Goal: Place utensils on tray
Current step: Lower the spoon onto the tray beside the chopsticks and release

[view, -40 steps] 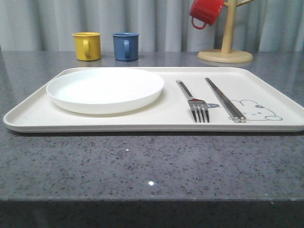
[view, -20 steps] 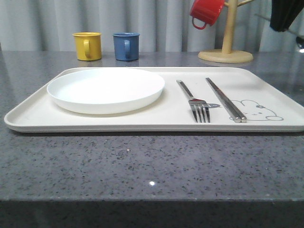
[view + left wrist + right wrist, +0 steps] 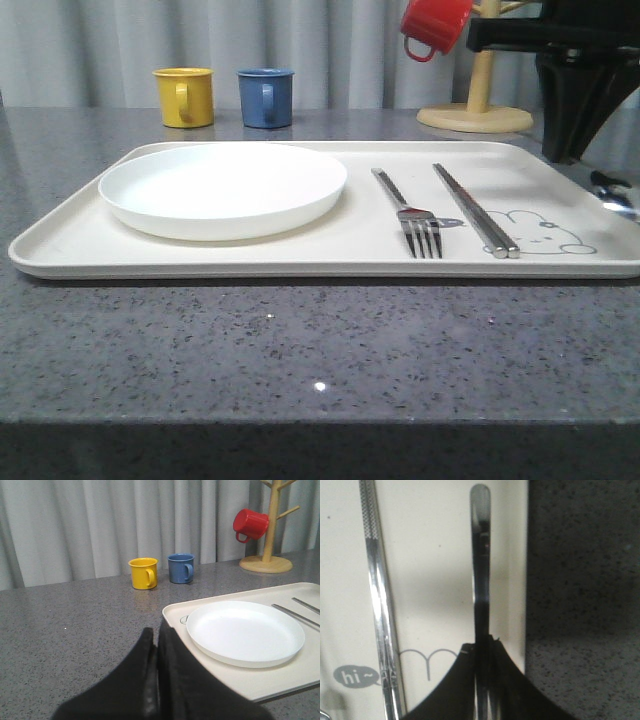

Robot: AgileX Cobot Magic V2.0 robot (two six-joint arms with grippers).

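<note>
White plate (image 3: 222, 188) sits on tray (image 3: 70, 240) beside fork (image 3: 408, 213).

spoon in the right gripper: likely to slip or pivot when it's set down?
Probably slippery: the spoon is slim polished metal. The right gripper pinches only its narrow handle, so it may pivot. Looks rigid; it should lie flat on the tray, unlikely to roll.

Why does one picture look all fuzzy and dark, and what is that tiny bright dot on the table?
Right wrist view: very close up, so the spoon held in the right tool looks soft, and the tool's shadow darkens the tray. Front view: sharp; the dot is a light reflecting off the shiny table. Left wrist view: clear, but the nearby left tool is blurry.
</note>
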